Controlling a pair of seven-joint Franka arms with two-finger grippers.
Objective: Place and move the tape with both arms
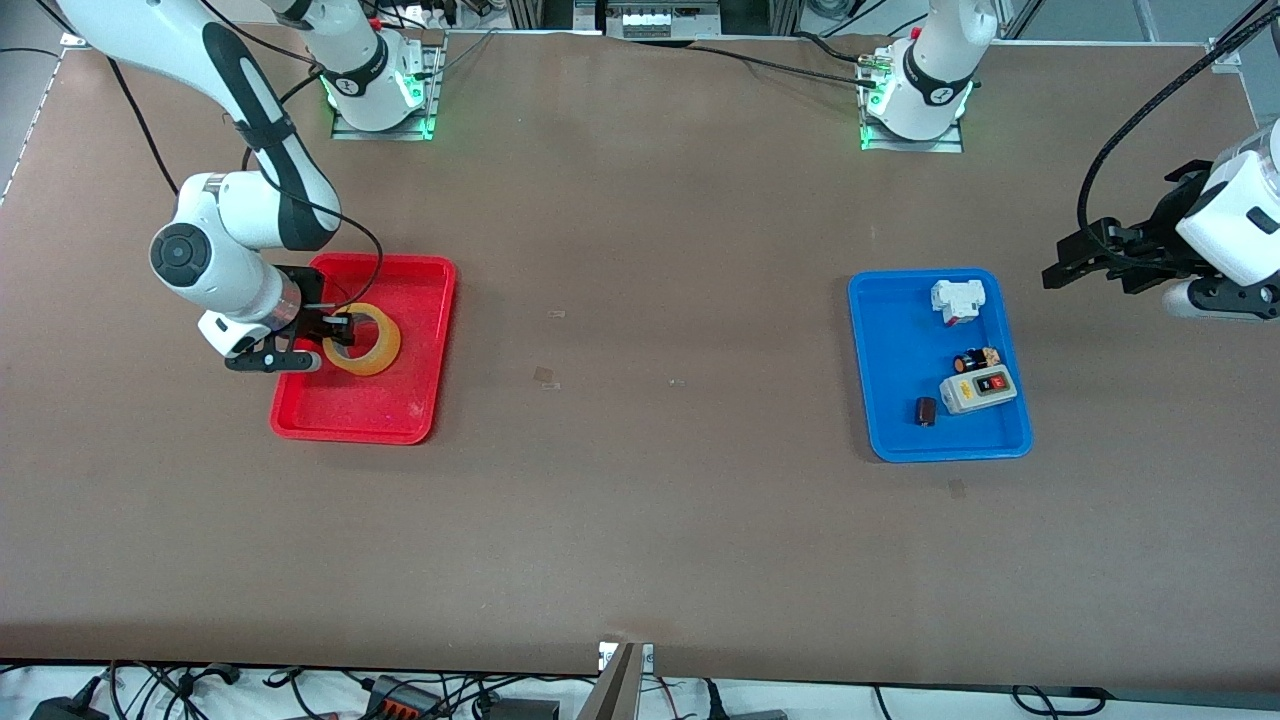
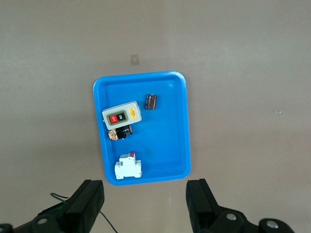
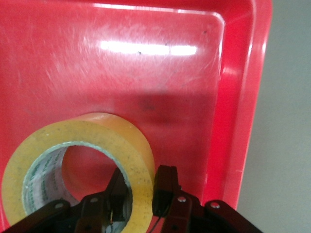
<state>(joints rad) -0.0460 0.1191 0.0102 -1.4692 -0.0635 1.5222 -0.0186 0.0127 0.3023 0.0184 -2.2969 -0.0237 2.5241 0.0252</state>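
On the wide brown surface (image 1: 640, 500), my landmark is the red rectangular plastic tray (image 1: 400, 410) toward my right arm's end, and the blue rectangular plastic tray (image 1: 900, 420) lies well apart from it toward my left arm's end. The ring-shaped roll of translucent yellowish packing tape (image 1: 375, 352) sits in the red tray, and my right gripper (image 1: 338, 330) is clamped on its wall, one finger inside the hollow core and one outside. My left gripper (image 1: 1062, 268) waits over bare surface beside the blue tray, fingers spread wide apart and holding nothing.

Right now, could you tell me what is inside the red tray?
The red tray holds the tape, gripped at its wall by the right claw. The tray floor under the roll is hidden.
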